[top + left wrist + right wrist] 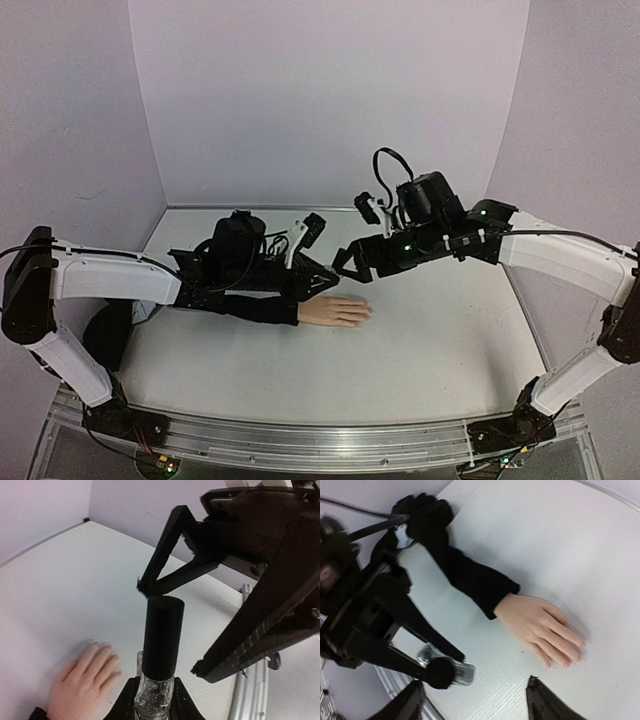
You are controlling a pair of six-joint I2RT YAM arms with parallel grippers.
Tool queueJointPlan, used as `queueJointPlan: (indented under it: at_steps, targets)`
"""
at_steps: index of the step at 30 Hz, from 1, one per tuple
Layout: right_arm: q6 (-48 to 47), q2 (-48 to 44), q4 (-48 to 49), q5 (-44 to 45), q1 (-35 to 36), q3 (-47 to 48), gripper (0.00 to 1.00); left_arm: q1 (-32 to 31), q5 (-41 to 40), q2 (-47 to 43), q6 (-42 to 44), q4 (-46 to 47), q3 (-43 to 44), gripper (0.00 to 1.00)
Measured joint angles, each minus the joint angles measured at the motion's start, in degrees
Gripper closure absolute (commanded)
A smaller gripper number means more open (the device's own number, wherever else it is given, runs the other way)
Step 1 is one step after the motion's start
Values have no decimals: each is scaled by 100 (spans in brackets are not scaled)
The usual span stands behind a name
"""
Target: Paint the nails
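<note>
White tabletop (440, 340) carries everything we see. Our left arm (110, 280) reaches in low from the left, its forearm above the long black sleeve (250, 306). Our right arm (560, 255) stretches in from the right, wrist tipped down toward the middle. Out of the sleeve comes the mannequin hand (335, 312), lying flat and palm down. Our left hand (155, 700) clamps a glass polish bottle (156, 687) upright, its tall black cap (162, 635) seated on top. Our right hand (477, 702) is spread wide, fingers close by the cap; we cannot tell whether they touch it. The nails (566, 664) tip the pale fingers, resting on the tabletop near the bottle.
</note>
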Motion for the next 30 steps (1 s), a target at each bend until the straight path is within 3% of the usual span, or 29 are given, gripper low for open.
queueJointPlan:
  at_steps: [5, 13, 21, 30]
  targets:
    - [1207, -490, 262, 860, 9, -246, 3, -302, -1412, -71, 255, 130, -42, 100]
    - [2424, -192, 448, 1489, 324, 387, 32, -449, -2908, -71, 278, 191, -38, 100]
    - [2570, 624, 382, 2080, 704, 1101, 51, -569, -3297, -84, 276, 241, -37, 100]
    - [2251, 1128, 203, 2478, 950, 1678, 61, -583, -3313, -205, 244, 238, -37, 100]
